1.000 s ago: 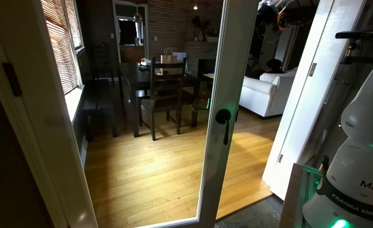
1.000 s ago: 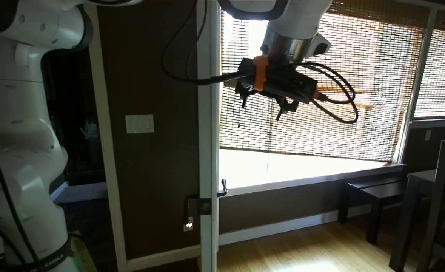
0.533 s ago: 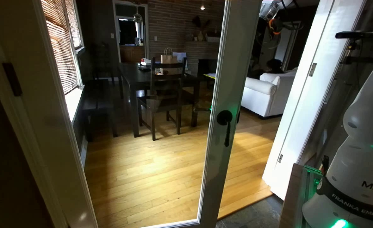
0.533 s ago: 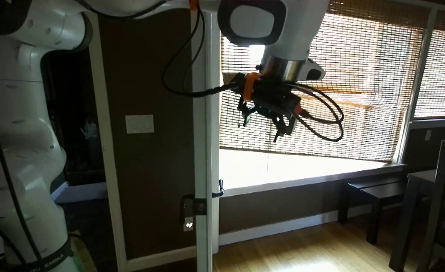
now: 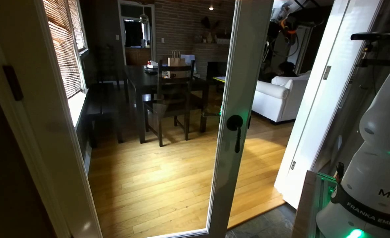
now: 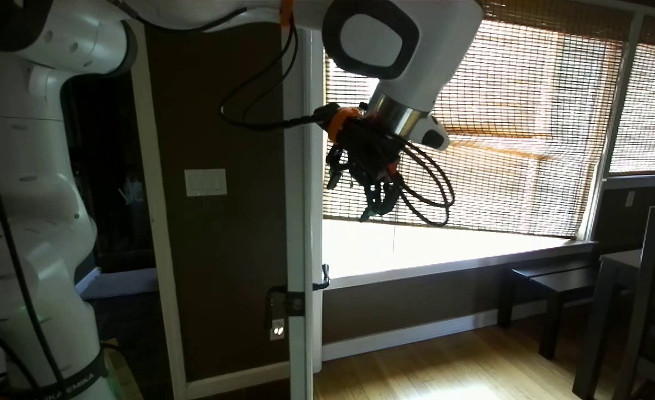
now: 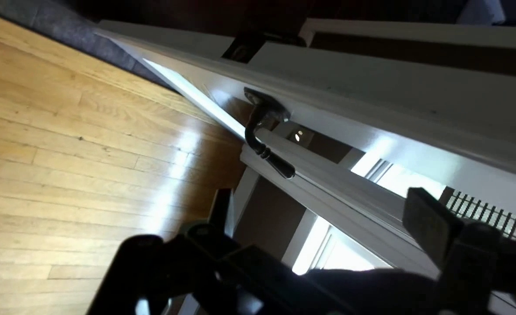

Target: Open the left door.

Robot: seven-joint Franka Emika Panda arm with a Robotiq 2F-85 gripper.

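left door: painted white frame, smooth, satin sheen; pane clear glass, smooth
door handle: dark metal, glossy, bright highlights in wrist view
floor: wood planks, smooth, lacquered look, glare streak
threshold tiles: dark stone look, dull
window blind: woven slats, wood-like, rough
arm shell: white plastic look, smooth, semi-gloss
wrist collar: bare metal, polished
gripper: matt black, metal or plastic can't tell
cables: black, smooth, slight shine
sofa: white cloth, matt
bag: brown paper, matt
back wall: rough masonry
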